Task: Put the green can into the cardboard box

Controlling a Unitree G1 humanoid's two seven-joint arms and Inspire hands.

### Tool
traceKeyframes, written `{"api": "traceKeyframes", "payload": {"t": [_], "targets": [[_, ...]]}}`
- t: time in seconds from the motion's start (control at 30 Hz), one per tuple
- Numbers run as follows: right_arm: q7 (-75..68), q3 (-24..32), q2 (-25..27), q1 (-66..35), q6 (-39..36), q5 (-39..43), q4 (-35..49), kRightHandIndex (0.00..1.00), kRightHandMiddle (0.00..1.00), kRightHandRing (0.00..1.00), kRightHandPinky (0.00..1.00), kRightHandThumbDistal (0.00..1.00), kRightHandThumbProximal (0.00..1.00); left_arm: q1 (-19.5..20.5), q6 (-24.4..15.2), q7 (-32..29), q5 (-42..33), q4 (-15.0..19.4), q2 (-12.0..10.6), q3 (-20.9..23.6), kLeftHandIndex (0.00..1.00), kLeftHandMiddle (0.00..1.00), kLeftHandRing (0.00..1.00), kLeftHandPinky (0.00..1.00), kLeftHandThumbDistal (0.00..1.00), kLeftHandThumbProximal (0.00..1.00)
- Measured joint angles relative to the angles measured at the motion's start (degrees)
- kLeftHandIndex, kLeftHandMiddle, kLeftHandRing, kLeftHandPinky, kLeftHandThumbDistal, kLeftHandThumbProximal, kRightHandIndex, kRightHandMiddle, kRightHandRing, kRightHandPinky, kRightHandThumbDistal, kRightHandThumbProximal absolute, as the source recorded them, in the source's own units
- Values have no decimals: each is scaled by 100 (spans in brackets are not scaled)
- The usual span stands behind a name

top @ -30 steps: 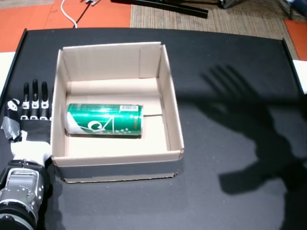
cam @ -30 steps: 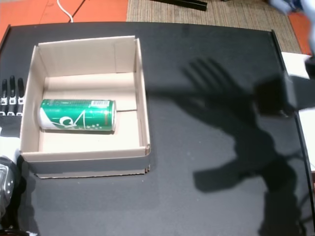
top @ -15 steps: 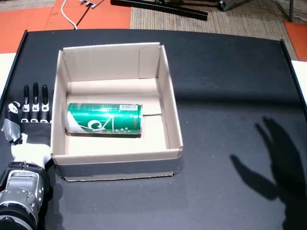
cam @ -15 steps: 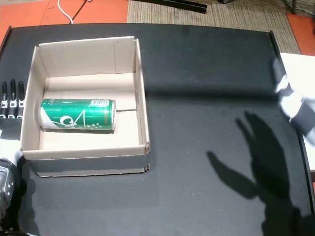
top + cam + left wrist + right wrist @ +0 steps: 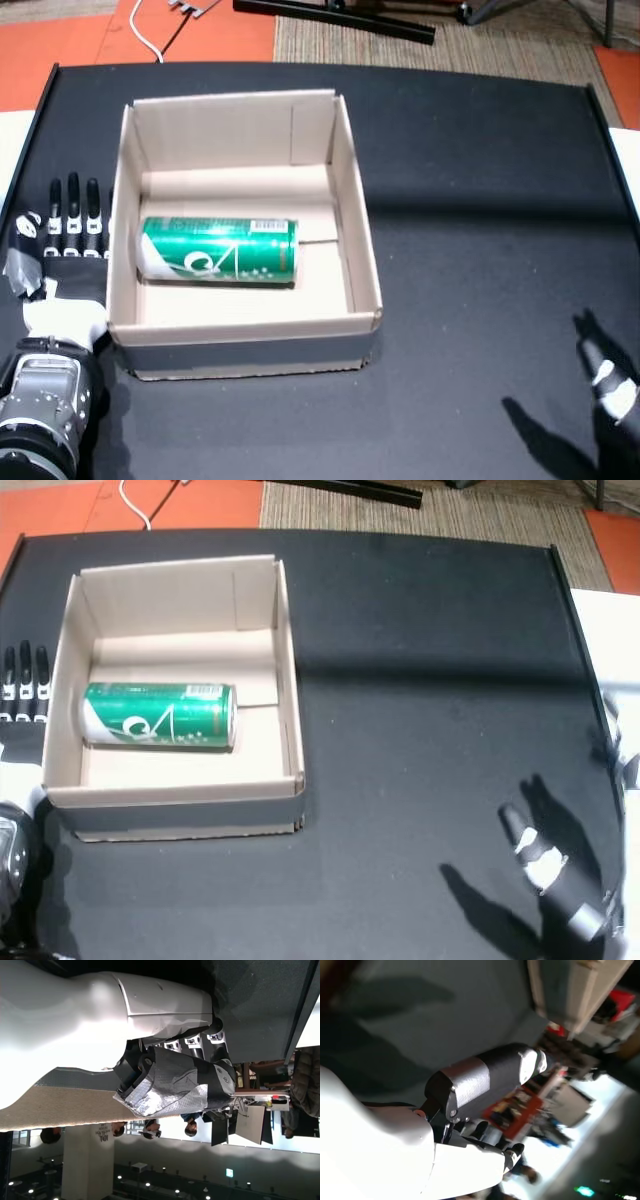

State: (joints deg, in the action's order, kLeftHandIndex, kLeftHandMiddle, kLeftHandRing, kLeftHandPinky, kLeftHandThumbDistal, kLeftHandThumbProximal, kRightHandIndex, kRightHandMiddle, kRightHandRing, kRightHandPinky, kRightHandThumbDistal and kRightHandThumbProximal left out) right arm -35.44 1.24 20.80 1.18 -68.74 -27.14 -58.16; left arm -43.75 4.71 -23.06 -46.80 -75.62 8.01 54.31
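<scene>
Judging from both head views, little left to do: can (image 5: 218, 250) (image 5: 158, 715) already inside the box (image 5: 345, 200) (image 5: 285, 680), on its side on the box floor, long axis running left to right, nearer to the left wall than to the right one. Not touched by either robot hand.

Left robot hand (image 5: 60, 240) (image 5: 22, 685) flat on the bench (image 5: 480, 200), just beside the left wall of the box, fingers stretched toward the far side and grasping nothing. Right robot hand (image 5: 612, 395) (image 5: 550, 870) at the near right corner, well apart from the box, fingers spread, also empty.

For finishing well:
- Keep both robot hands released, with fingers apart; no need to clench.
- Move the right robot hand only toward the near right, away from the box, never across it.
- Move the left robot hand with care, because of the closeness to the cardboard wall: first lift or slide to the left, then pull back to the near side. Otherwise probably a push on the light box and a rolling can.
- Leave the can as placed; no correcting of its position needed.
</scene>
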Motion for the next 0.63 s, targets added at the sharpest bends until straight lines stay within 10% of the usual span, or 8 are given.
{"api": "traceKeyframes", "payload": {"t": [0.07,0.17,0.27,0.47,0.63], "targets": [[-230,-61,-148,89,-56,-81,-351,73,87,93,100,95,54,0,6,1,0,-1,12,3,51,53,62,71,0,52],[56,-81,-373,305,-144,166,-924,77,89,94,100,74,13,8,15,-13,4,-9,24,-20,52,54,65,76,0,55],[1316,141,-741,440,-154,1164,-1284,79,88,93,100,98,38,20,16,-64,4,-16,40,-36,55,57,68,78,0,54],[3023,715,-1178,576,-56,2574,-1385,80,88,93,100,92,37,26,57,-62,4,-46,87,-25,53,54,65,78,0,51],[3793,957,-1307,617,10,3038,-1409,77,87,93,100,100,58,33,57,-66,4,-47,115,-23,56,55,66,77,0,50]]}}
